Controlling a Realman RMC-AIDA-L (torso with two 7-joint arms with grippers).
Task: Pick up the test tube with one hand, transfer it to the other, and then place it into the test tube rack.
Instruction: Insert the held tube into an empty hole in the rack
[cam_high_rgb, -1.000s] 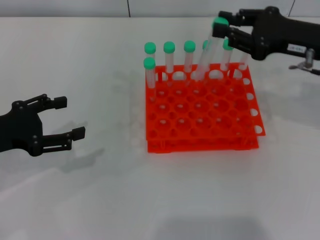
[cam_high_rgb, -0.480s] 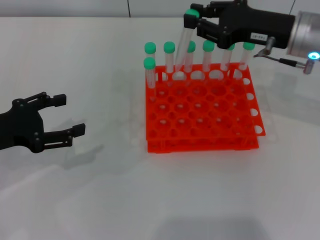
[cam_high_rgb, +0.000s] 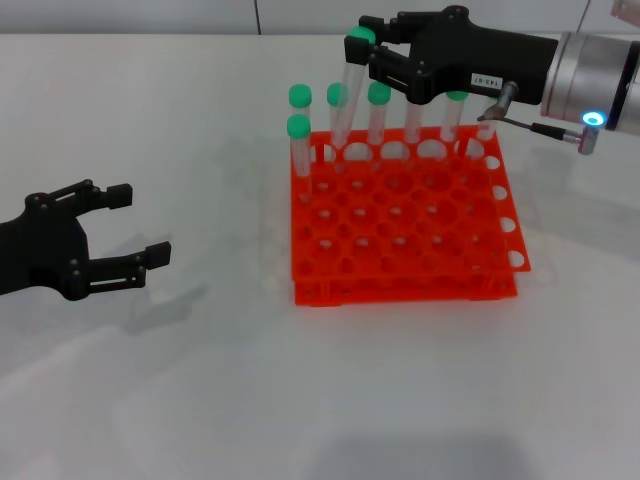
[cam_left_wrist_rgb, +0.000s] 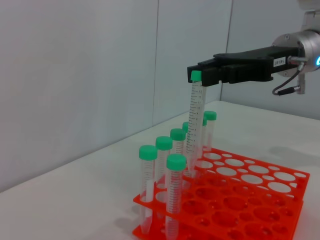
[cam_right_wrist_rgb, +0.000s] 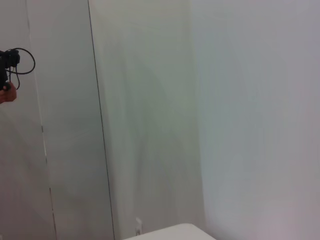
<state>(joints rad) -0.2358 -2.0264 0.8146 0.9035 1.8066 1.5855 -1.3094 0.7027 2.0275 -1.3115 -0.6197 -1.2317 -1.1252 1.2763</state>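
Observation:
My right gripper (cam_high_rgb: 372, 52), black with a white label, is shut on the green cap of the test tube (cam_high_rgb: 347, 100). It holds the tube tilted over the back row of the orange test tube rack (cam_high_rgb: 400, 292). The tube's lower end reaches the rack's top tier; I cannot tell whether it is in a hole. The left wrist view shows the same gripper (cam_left_wrist_rgb: 202, 76), tube (cam_left_wrist_rgb: 194, 125) and rack (cam_left_wrist_rgb: 220, 220). My left gripper (cam_high_rgb: 140, 225) is open and empty, low over the table far to the left of the rack.
Several other green-capped tubes (cam_high_rgb: 299, 130) stand in the rack's back row and back left corner, close around the held tube. The right wrist view shows mostly a pale wall. The white table (cam_high_rgb: 200, 380) spreads around the rack.
My right gripper has carried the tube leftward along the rack's back row, from the right part to the left part. The left gripper has stayed in place.

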